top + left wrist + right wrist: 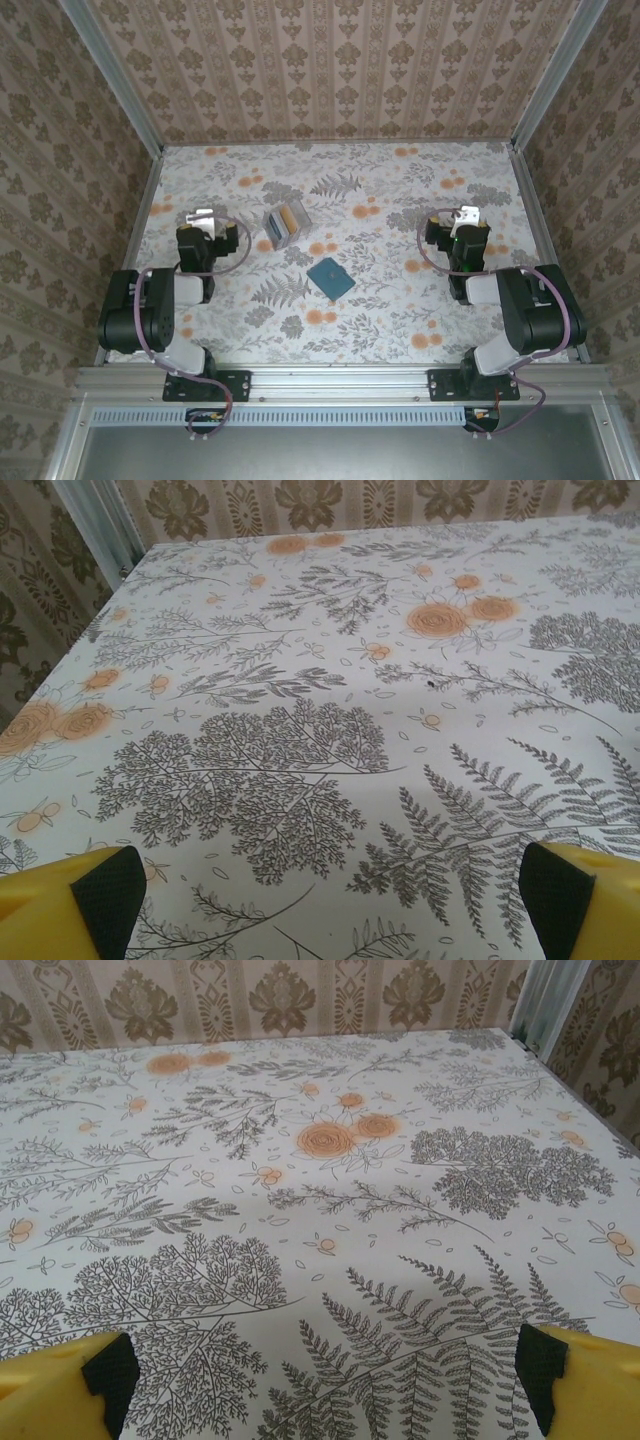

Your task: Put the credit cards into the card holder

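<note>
The clear card holder [286,226] stands on the flowered table, left of centre toward the back. A yellow-orange credit card [288,215] and a blue credit card [277,234] sit within it, seemingly upright in its slots. My left gripper [203,216] hovers over the table's left, well to the left of the holder. It is open, with bare tablecloth between its yellow fingers [105,895] in the left wrist view [330,905]. At the right side my right gripper [463,217] is also open and holds nothing [325,1385].
A dark teal folding wallet [330,278] lies flat in front of the holder, near the table's middle. Patterned walls with metal posts [150,130] close in the left, back and right sides. The arm bases stand on the near rail [340,382].
</note>
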